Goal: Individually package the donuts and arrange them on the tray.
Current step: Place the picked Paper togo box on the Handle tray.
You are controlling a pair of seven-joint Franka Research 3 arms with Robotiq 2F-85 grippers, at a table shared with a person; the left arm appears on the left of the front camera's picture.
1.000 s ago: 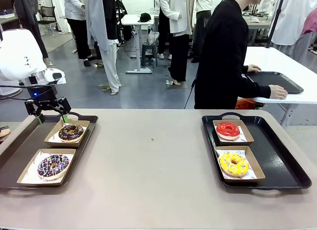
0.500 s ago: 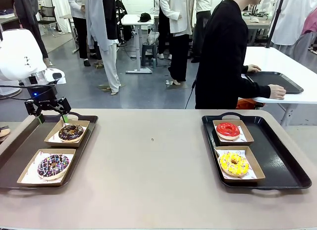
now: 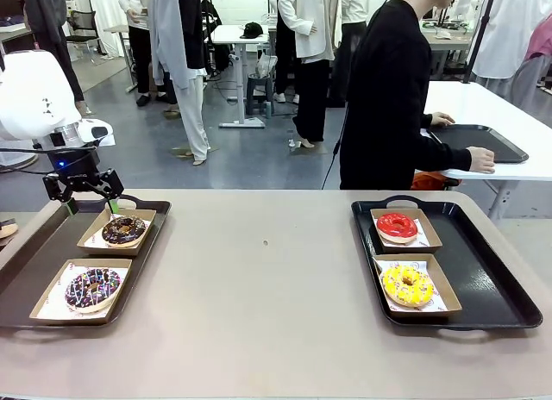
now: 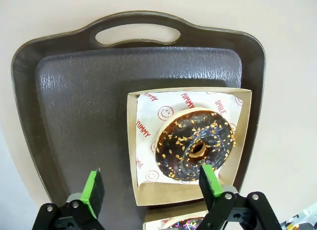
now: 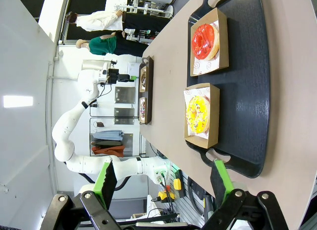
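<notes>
Left end effector wide open, empty, poised above boxed chocolate donut; right end effector spread, empty, parked clear of bench.

In the left wrist view the picture's bottom edge cut off the sprinkled donut below the nut-topped donut's box. That box's paper print was partly hidden under its donut.

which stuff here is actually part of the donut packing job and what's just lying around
Part of the job:
chocolate donut with nut bits
chocolate donut with coloured sprinkles
red donut
yellow donut
left tray
right tray

Just lying about:
empty tray on the far white table
</notes>
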